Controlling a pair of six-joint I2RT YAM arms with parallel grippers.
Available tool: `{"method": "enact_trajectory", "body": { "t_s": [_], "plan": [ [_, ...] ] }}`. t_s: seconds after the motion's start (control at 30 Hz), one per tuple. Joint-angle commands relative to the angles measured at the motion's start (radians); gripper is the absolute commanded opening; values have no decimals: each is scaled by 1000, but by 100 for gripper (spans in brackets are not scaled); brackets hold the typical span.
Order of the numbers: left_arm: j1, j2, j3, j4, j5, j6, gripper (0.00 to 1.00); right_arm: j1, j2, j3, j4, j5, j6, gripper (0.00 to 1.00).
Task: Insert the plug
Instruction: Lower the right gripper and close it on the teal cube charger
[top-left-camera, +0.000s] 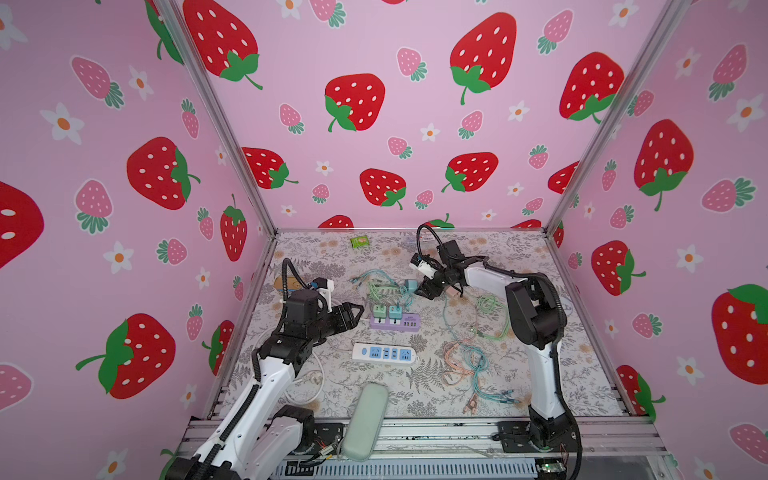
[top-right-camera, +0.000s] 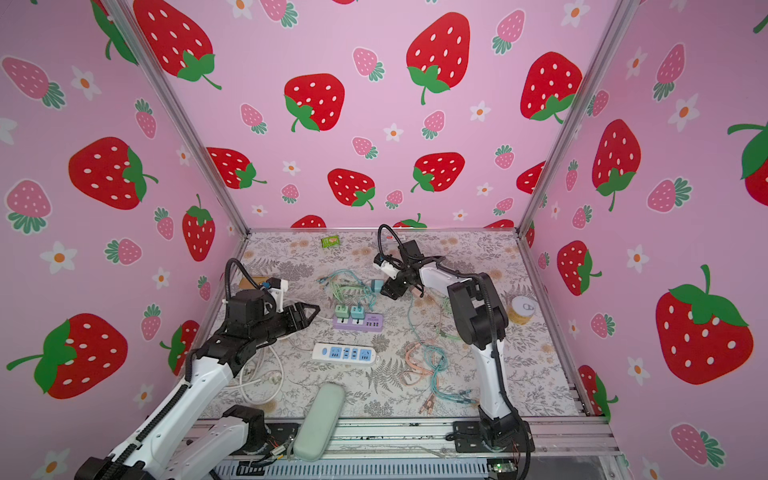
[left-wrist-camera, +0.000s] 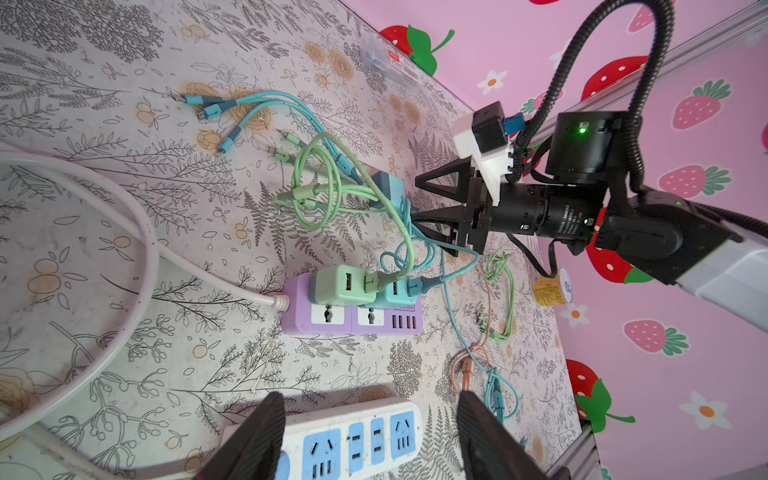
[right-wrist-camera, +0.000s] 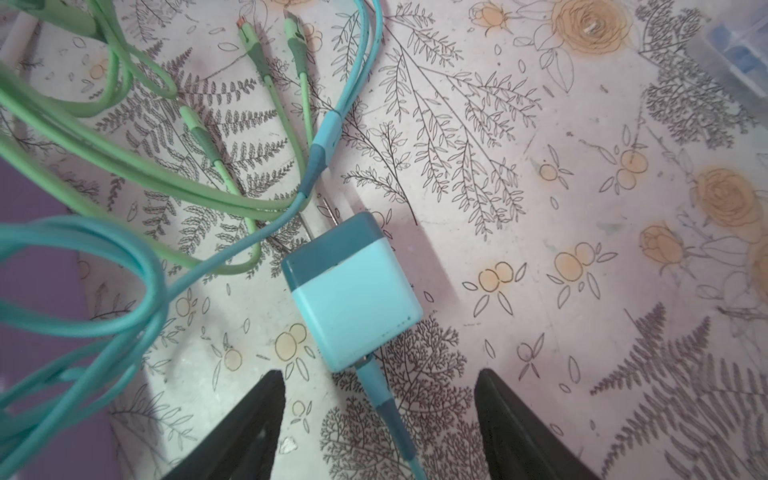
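Note:
The plug (right-wrist-camera: 353, 291) is a light blue cube adapter with a dark blue end, lying on the floral mat (top-left-camera: 457, 257) with a teal cable leaving it; it also shows in both top views (top-left-camera: 411, 285) (top-right-camera: 376, 286). My right gripper (right-wrist-camera: 380, 374) hovers open just over it, and the cable runs between the fingers without touching them. The purple power strip (top-left-camera: 395, 322) (left-wrist-camera: 353, 320) carries a green adapter (left-wrist-camera: 338, 284) and a blue adapter (left-wrist-camera: 395, 293). My left gripper (top-left-camera: 357, 318) (left-wrist-camera: 370, 401) stands open and empty to the left of the purple strip, above the white power strip (left-wrist-camera: 345, 440).
Green, teal and orange cables (top-left-camera: 473, 361) lie tangled right of the strips. A thick white cord (top-right-camera: 257, 374) loops under the left arm. A mint case (top-left-camera: 365, 419) rests on the front edge. A yellow-labelled can (top-right-camera: 521, 309) stands right, and a green packet (top-left-camera: 359, 241) at the back.

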Motion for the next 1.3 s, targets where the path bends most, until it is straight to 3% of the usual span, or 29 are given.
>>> {"method": "enact_trajectory", "body": {
  "t_s": [0.0,0.97,1.27],
  "plan": [
    [5,-12,1,0,14,19,68,4,32,30,-7,-3,-11,75],
    [5,-11,4,-7,15,20,68,48,146,130,38,-12,18,69],
    [5,-9,3,-6,16,17,68,50,98,71,89,16,49,38]
  ]
}}
